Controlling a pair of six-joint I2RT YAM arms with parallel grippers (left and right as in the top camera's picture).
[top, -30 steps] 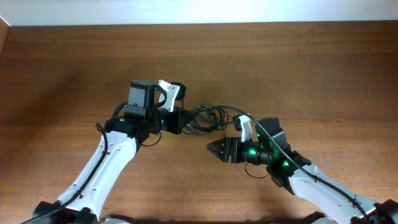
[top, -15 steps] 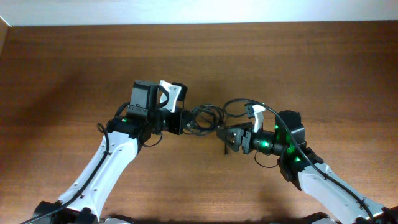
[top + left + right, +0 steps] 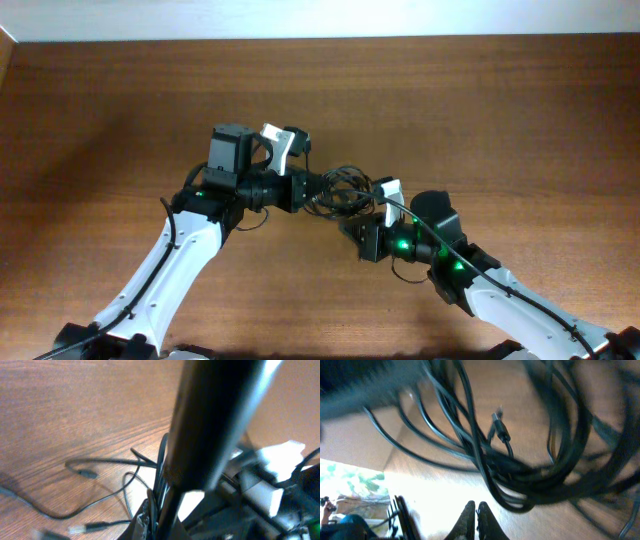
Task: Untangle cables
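Note:
The cables [image 3: 345, 190] are a bunch of thin black loops at the middle of the wooden table. My left gripper [image 3: 312, 188] is shut on the bunch's left side. In the left wrist view several strands run up from between its closed fingers [image 3: 152, 517], and loose cables [image 3: 115, 461] with small plug ends [image 3: 89, 474] trail over the wood. My right gripper [image 3: 347, 230] sits just below and right of the bunch, shut with nothing in it. In the right wrist view the pressed-together fingertips [image 3: 476, 510] point at the looped cables [image 3: 530, 472] and touch none.
The bare wooden table [image 3: 120, 100] stretches around both arms. Its far edge meets a pale wall strip [image 3: 400, 15] at the back. A thicker black cable [image 3: 425, 215] belonging to the right arm arcs over its wrist.
The right gripper has gone from open to shut with nothing in it and has drawn back down-left under the bunch. The left gripper shifted slightly right, still holding the cables.

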